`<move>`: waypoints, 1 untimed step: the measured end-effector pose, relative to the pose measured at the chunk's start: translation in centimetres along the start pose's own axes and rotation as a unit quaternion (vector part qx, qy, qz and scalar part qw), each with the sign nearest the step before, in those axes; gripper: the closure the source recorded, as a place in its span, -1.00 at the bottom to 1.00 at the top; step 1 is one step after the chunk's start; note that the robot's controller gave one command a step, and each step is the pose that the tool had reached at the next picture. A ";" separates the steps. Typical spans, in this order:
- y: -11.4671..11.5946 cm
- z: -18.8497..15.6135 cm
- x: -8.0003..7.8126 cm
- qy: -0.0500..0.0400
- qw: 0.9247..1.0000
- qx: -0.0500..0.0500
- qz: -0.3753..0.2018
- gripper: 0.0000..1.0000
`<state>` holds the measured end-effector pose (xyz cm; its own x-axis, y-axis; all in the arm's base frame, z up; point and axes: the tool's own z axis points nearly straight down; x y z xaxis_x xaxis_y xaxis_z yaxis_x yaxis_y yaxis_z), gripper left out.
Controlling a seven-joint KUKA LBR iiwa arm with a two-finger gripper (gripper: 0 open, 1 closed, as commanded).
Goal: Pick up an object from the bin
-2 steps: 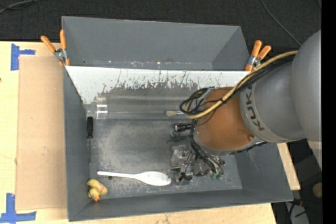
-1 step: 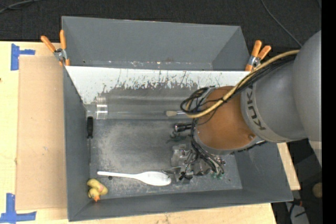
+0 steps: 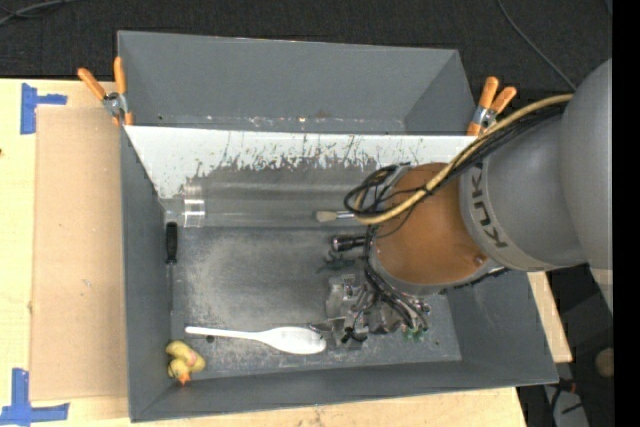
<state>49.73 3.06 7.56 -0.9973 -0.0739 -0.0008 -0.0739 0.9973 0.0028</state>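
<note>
My gripper (image 3: 350, 313) is low in the bin, near the front right of the floor, under the orange wrist cover. A white plastic spoon (image 3: 262, 338) lies flat along the front of the floor. Its bowl points right and ends just left of the gripper. The view does not show whether the gripper touches the spoon. Nothing shows between the gripper's parts.
A long clear plastic tube (image 3: 260, 208) lies across the back of the floor. A small black screwdriver (image 3: 171, 242) lies by the left wall. A yellow rubber duck (image 3: 182, 361) sits in the front left corner. The arm covers the bin's right side.
</note>
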 end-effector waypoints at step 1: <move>0.0 -0.4 0.0 0.000 1.000 0.000 -0.001 1.00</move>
<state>49.70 3.08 7.94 -0.9971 -0.0760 0.0001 -0.0760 0.9971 0.0029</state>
